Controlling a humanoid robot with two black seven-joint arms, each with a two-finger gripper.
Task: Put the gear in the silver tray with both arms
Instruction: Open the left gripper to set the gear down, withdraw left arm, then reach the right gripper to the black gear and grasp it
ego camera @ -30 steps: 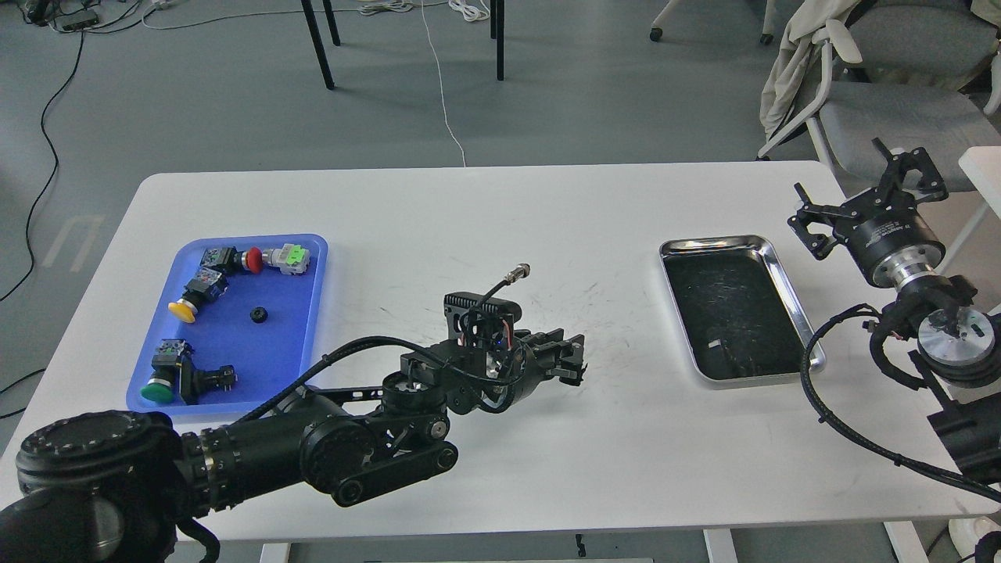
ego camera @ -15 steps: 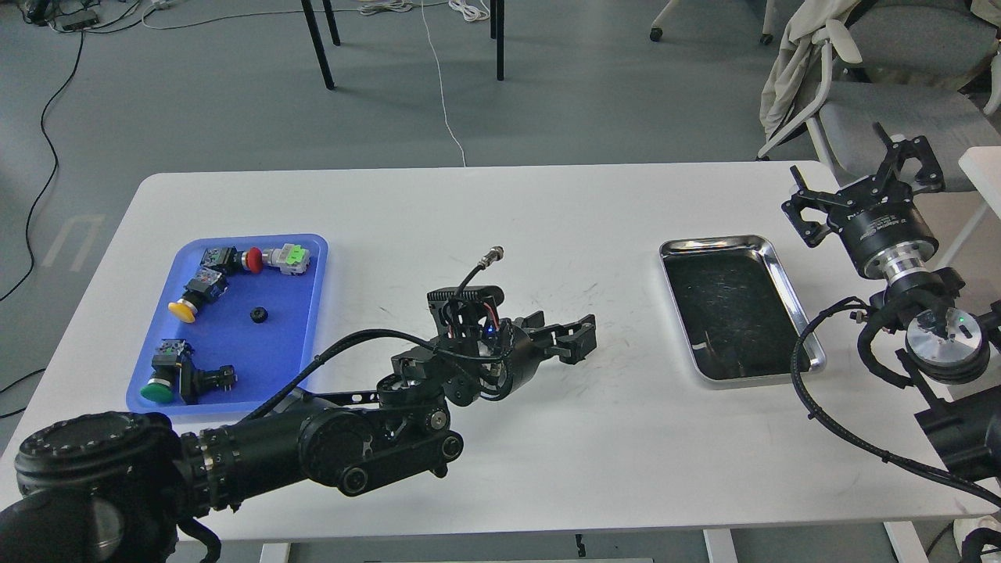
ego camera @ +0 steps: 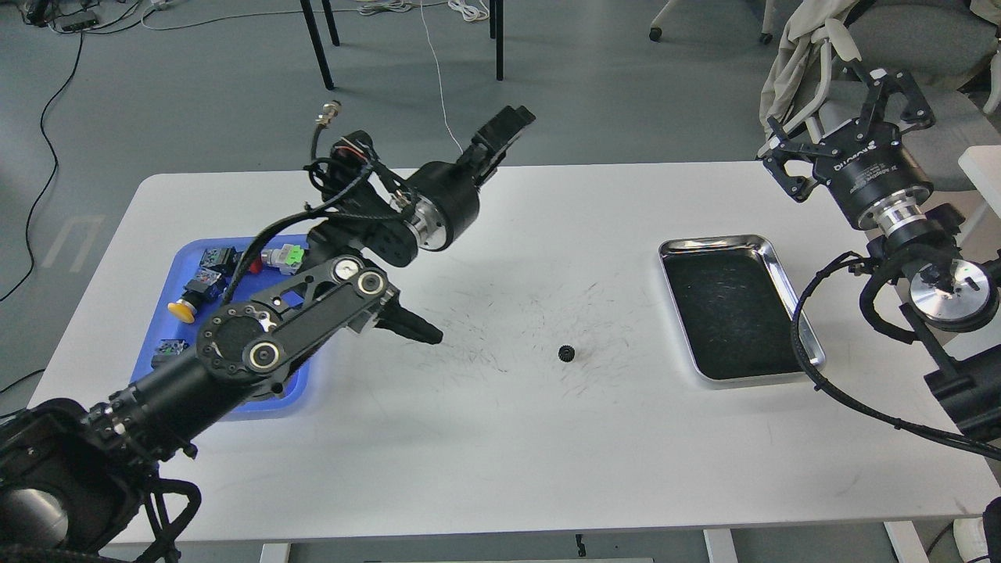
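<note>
A grey floor stretches behind the white table. Black chair legs stand at the far side, cables trail left, and a grey chair sits far right.

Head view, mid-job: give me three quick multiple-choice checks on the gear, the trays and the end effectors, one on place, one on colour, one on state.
1. Where is the gear?
A. In the silver tray
B. On the bare white table, left of the silver tray
C. In the blue tray

2. What colour is the bottom of the silver tray?
A. Black
B. Blue
C. White

3. What is the state of the right end effector?
A. Shut on the gear
B. Shut on the tray's rim
C. Open, holding nothing

Answers:
1. B: the small black gear lies alone on the white table, short of the tray's left rim.
2. A: inside the shiny rim the floor is dark and scratched.
3. C: its fingers stand spread in the air behind the tray, nothing between them. The left end effector is raised over the table's far edge, away from the gear.
</note>
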